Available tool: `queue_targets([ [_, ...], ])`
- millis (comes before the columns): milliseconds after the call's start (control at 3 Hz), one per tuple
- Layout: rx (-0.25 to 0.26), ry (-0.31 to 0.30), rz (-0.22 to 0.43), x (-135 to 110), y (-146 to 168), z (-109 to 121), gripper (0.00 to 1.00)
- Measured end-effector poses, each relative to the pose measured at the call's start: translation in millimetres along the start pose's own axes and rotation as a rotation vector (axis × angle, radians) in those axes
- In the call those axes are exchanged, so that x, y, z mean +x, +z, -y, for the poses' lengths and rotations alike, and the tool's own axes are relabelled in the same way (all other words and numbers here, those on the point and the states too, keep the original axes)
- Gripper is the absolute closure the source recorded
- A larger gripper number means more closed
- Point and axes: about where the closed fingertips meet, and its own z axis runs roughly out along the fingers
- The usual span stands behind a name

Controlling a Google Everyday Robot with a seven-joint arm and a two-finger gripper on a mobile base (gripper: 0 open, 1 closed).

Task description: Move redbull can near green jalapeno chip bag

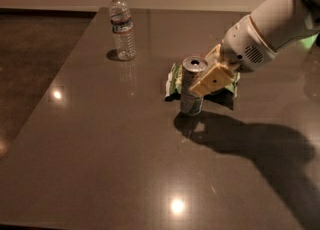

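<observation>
The redbull can (191, 88) is a slim can with a silver top, upright just above or on the dark table. My gripper (202, 76) is shut on the can's side, with a tan finger (212, 80) across its front. The green jalapeno chip bag (175, 80) lies right behind the can, green and white, mostly hidden by the can and my arm. The white arm (270, 29) reaches in from the upper right.
A clear plastic water bottle (122, 27) stands at the table's back left. The dark table (110, 149) stretches toward the front. The arm's shadow (240, 134) falls to the right of the can. Dark floor lies to the left.
</observation>
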Motion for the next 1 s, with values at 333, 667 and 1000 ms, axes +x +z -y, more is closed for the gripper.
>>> queue_targets([
  [333, 0.039, 0.04, -0.004, 18, -6, 25, 0.84],
  [667, 0.041, 0.06, 0.005, 28, -5, 34, 0.61],
  [1000, 0.041, 0.059, 0.005, 28, -5, 34, 0.37],
])
